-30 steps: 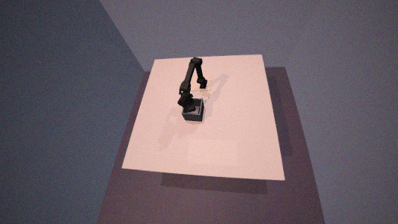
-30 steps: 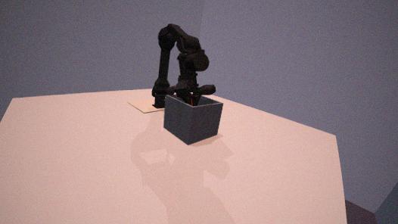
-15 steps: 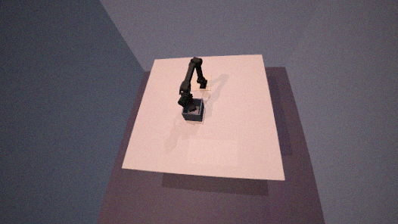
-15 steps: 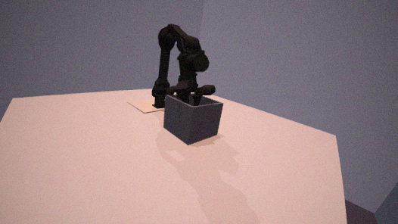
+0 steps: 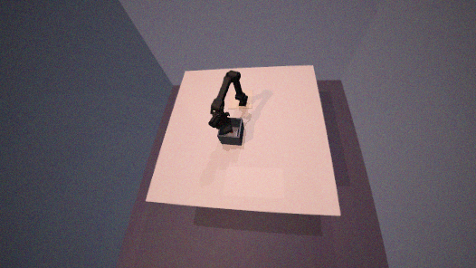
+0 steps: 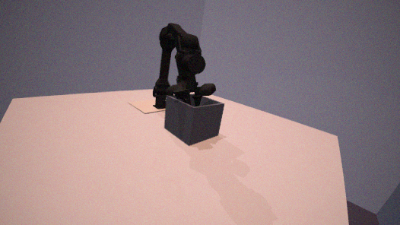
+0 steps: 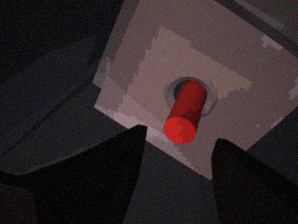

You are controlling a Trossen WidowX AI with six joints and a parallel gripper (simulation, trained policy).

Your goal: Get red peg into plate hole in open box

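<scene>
In the wrist view, from left to right, one dark finger point(image 7: 95, 175) came first, then the red peg point(image 7: 186, 112), then the other finger point(image 7: 250, 180). The hand point(image 5: 226, 128) point(image 6: 195, 99) point(image 7: 180, 142) was partly open, at a modest width, and held nothing; its fingers reached down into the open box point(image 5: 232, 139) point(image 6: 182, 122) point(image 7: 60, 120). The peg was inside the box, leaning, its far end at the ringed hole point(image 7: 178, 90) in the pale plate point(image 7: 140, 65) and much of its shaft standing proud; how deep that end sat could not be told. In the exterior view, a thin tan sheet point(image 6: 144, 107) lay under the arm's foot, left of the dark grey box, on the pale pink worktop point(image 5: 294, 136) point(image 6: 95, 152). Shadows fell across it. From above, a dark blue wall point(image 5: 68, 136) stood at left, a purplish floor point(image 5: 253, 249) spread below, and a greyer wall point(image 5: 421, 113) rose at right.
</scene>
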